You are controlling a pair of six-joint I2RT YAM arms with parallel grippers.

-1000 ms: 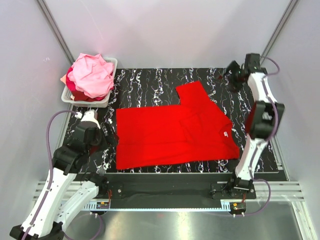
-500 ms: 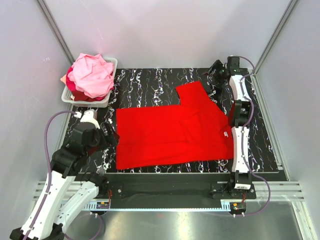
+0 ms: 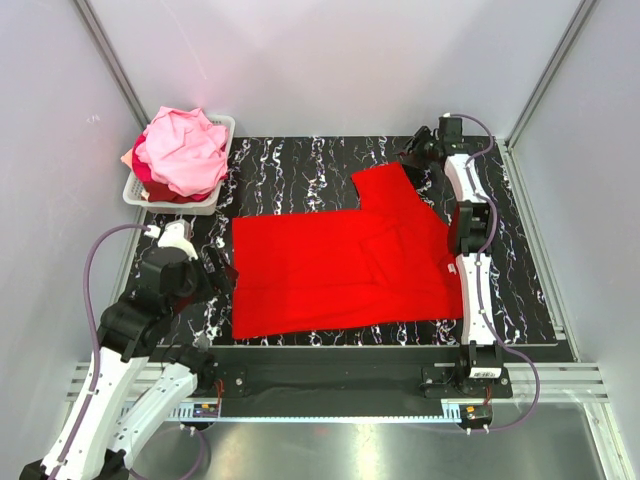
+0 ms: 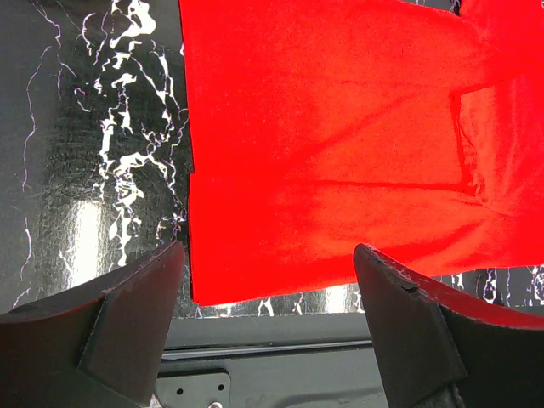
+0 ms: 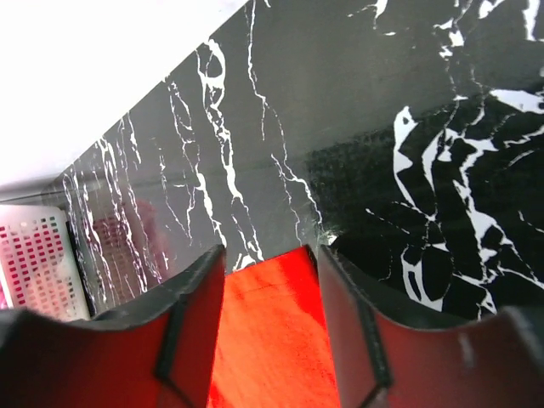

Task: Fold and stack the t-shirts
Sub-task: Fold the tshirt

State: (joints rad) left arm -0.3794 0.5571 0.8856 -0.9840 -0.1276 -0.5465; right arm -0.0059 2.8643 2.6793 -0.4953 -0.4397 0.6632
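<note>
1. Top external view: a red shirt (image 3: 345,265) lies spread flat on a black marbled mat (image 3: 290,165). Its small white label (image 3: 452,270) sits at the end nearest the right arm. One sleeve (image 3: 385,185) juts out from its far edge.
2. Judging by this, the task is barely begun. A faint line crosses the shirt's right half, so one flap may already be turned in, but you cannot be sure. The shirt is otherwise unfolded, and no stack of folded shirts shows anywhere.
3. Your left gripper (image 3: 218,263) hovers just off the shirt's left edge. Its jaws are wide apart and hold nothing. In the left wrist view, the shirt's near-left corner lies below them.
4. Your right gripper (image 3: 415,150) is at the tip of the far sleeve. In the right wrist view, its fingers (image 5: 191,314) stand partly apart astride the sleeve's edge, with red cloth showing between them. You cannot tell whether any cloth is pinched.
5. A white slotted basket (image 3: 205,207) sits beyond the shirt's far-left corner, apart from it. Crumpled pink shirts (image 3: 185,150) are heaped above its rim, with peach and darker cloth peeking out beneath.
6. What seems left is to fold the red shirt, then take, fold and stack each shirt from the basket.
</note>
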